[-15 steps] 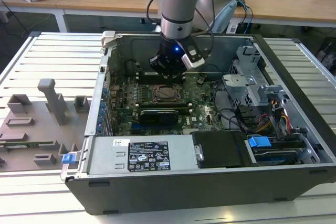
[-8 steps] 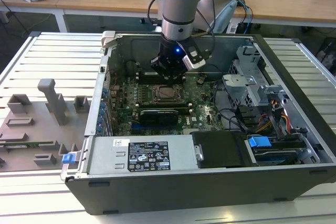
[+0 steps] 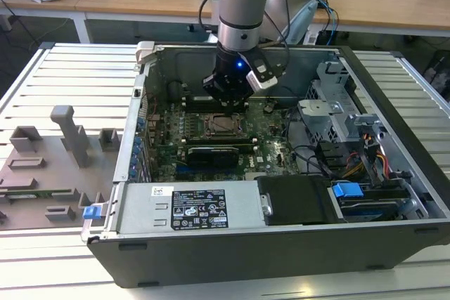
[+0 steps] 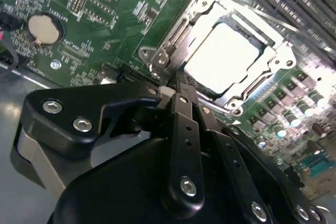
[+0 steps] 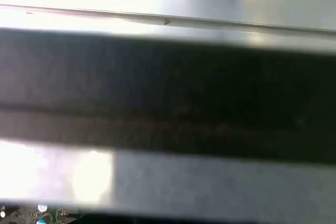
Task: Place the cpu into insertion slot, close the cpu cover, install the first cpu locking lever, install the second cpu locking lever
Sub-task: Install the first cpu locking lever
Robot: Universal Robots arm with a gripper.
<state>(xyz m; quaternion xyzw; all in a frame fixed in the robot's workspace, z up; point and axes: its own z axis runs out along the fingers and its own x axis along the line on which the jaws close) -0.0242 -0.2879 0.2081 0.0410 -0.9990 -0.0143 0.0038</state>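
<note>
On the green motherboard (image 4: 105, 30), the silver square cpu (image 4: 223, 56) sits under its steel-framed cpu cover (image 4: 194, 1); my black gripper (image 4: 178, 90), clenched, hangs upright beside its edge.

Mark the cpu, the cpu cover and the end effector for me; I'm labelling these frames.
cpu (image 4: 223, 56), second wrist view, on its bright metal top.
cpu cover (image 4: 202, 4), second wrist view, on the steel frame edge around the chip.
end effector (image 4: 181, 85), second wrist view, at its fingertips beside the socket.

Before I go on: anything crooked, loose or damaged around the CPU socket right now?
Nothing stands out. In the second wrist view the cpu lies flat and square in the insertion slot, with the cpu cover down around it. The gripper sits at the socket's edge, and the surrounding motherboard shows no visible damage.
</note>
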